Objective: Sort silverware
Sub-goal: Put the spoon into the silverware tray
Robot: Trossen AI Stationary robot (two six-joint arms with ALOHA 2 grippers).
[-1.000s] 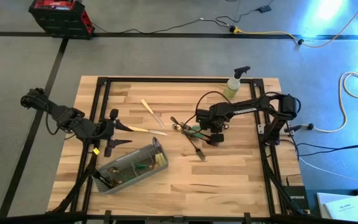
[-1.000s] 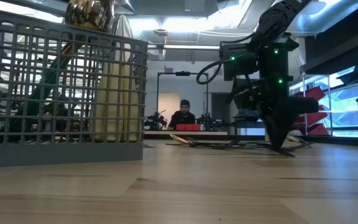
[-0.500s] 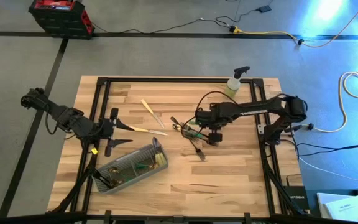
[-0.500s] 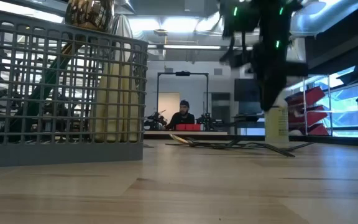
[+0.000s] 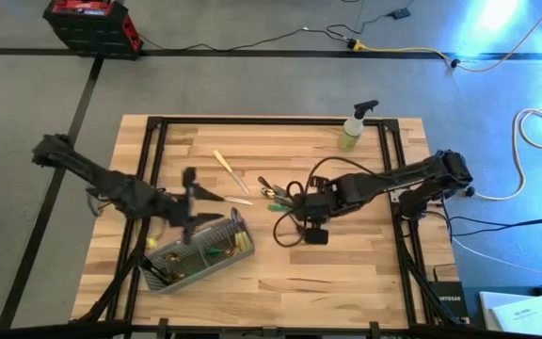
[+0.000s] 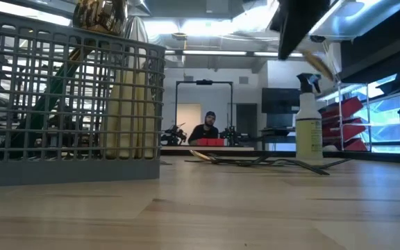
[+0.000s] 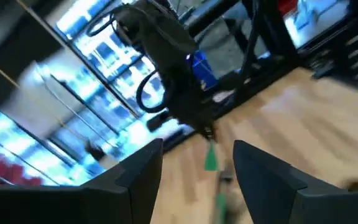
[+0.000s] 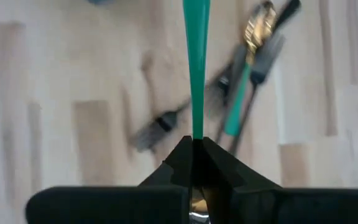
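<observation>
The left hand (image 7: 194,168) has its two dark fingers (image 7: 135,177) spread apart with nothing between them. Beyond them, over the wooden tabletop (image 7: 303,118), the right arm (image 7: 166,56) holds a green-handled utensil (image 7: 211,155) hanging downward.

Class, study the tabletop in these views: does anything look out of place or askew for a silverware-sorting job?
Yes. A yellow-green spray bottle stands at the table's far edge among cutlery work. The grey mesh caddy sits skewed to the table edges. Loose silverware lies crisscrossed mid-table. The right gripper has its jaws shut on a green-handled piece.
</observation>
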